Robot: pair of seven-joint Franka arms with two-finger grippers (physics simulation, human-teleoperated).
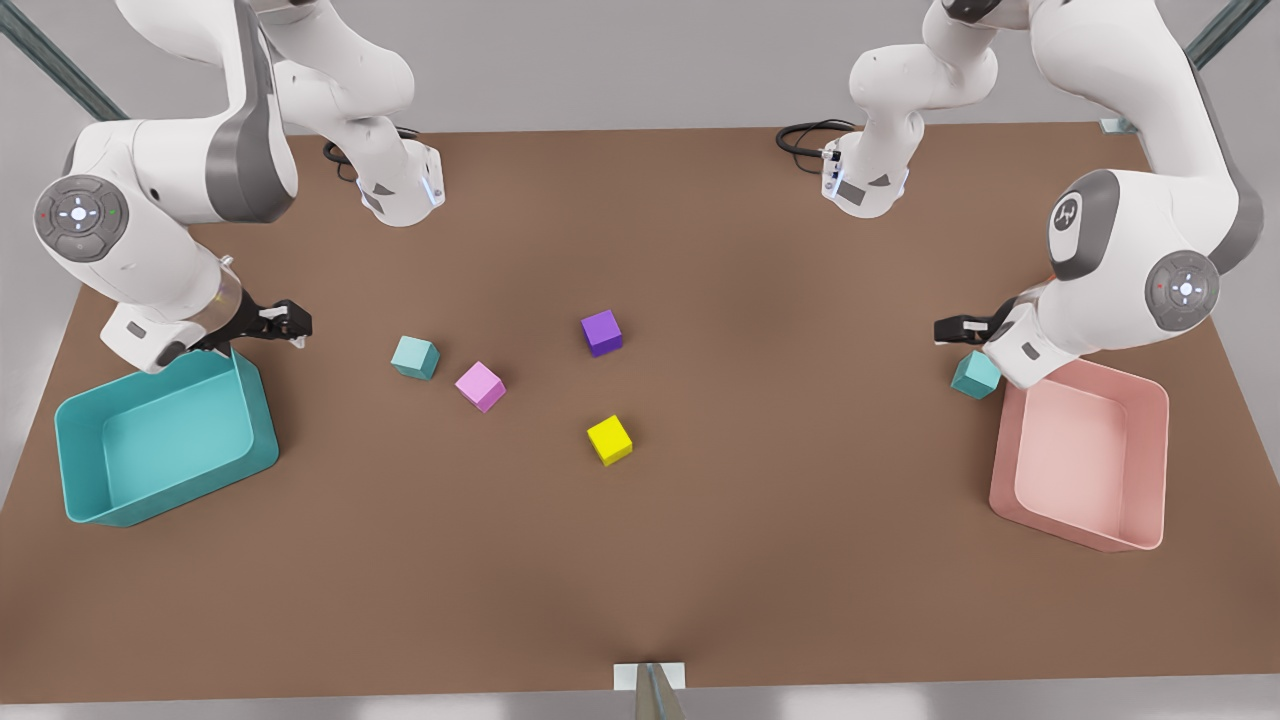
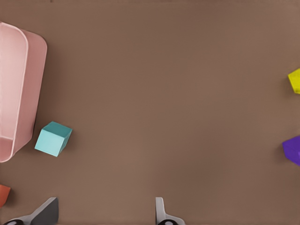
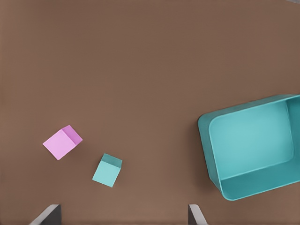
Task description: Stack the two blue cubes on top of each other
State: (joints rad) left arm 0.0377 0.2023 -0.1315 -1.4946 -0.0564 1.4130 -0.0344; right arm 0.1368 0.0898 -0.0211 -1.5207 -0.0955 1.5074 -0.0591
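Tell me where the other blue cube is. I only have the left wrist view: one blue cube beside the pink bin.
Observer: The other blue cube lies on the table toward the front view's left, next to a pink cube but not touching it.
Operator: Name the hand closer to it.
Observer: The right hand, which hovers by a corner of the teal bin. Your left hand is far across the table by the pink bin.
Operator: Report the right hand's fingers.
Observer: In the right wrist view its fingers are spread open with nothing between them.
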